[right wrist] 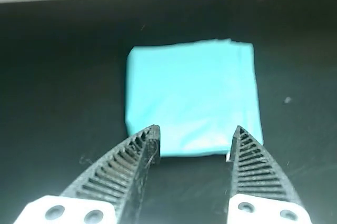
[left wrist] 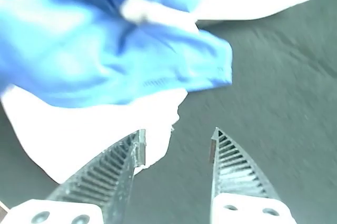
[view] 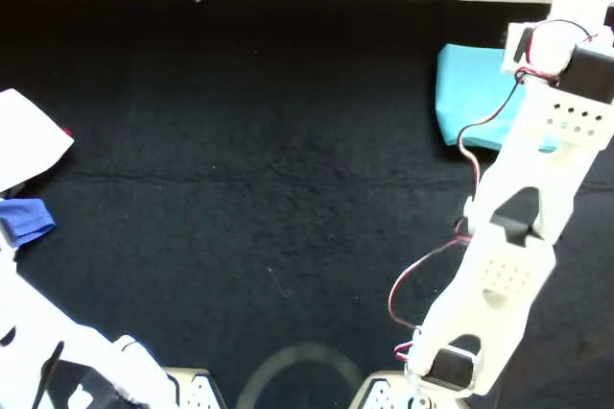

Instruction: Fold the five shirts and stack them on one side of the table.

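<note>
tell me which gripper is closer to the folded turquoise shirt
Right. The right gripper hovers open at the edge of the turquoise shirt; the left gripper is open across the table, by the blue shirt and white shirt.

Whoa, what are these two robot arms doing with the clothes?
They are tidying shirts on a black table. The right claw is open, poised at the edge of a neatly folded turquoise shirt on the table's right side. The left claw is open too, over a rumpled blue shirt and a white shirt at the left edge. Neither claw is holding anything.
</note>
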Robot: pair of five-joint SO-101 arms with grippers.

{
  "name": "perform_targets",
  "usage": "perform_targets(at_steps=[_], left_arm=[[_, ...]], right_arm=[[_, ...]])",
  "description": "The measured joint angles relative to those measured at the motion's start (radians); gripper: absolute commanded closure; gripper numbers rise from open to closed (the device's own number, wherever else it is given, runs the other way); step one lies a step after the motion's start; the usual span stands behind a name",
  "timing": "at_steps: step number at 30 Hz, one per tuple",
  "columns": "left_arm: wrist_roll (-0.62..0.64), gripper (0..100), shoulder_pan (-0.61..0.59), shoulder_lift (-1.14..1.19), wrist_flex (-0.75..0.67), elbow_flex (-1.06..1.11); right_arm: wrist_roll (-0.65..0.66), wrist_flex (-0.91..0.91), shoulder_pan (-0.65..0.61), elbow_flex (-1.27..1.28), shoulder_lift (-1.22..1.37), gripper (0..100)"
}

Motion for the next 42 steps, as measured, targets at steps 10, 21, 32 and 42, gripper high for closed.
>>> perform_targets(at_steps=[10, 21, 32, 42], left_arm=[[-0.008, 79, -0.052, 0.121, -0.15, -0.058], [-0.12, 79, -0.172, 0.746, 0.014, -0.56], [-0.137, 100, -0.172, 1.086, 0.133, -0.83], [-0.127, 99, -0.089, 1.094, 0.356, -0.973]], right_arm=[[0.0, 0.0, -0.203, 0.882, -0.637, 78.1], [0.0, 0.0, -0.241, 1.274, -0.977, 78.1], [0.0, 0.0, -0.241, 1.309, -0.991, 78.1], [0.0, 0.0, -0.241, 1.315, -0.993, 78.1]])
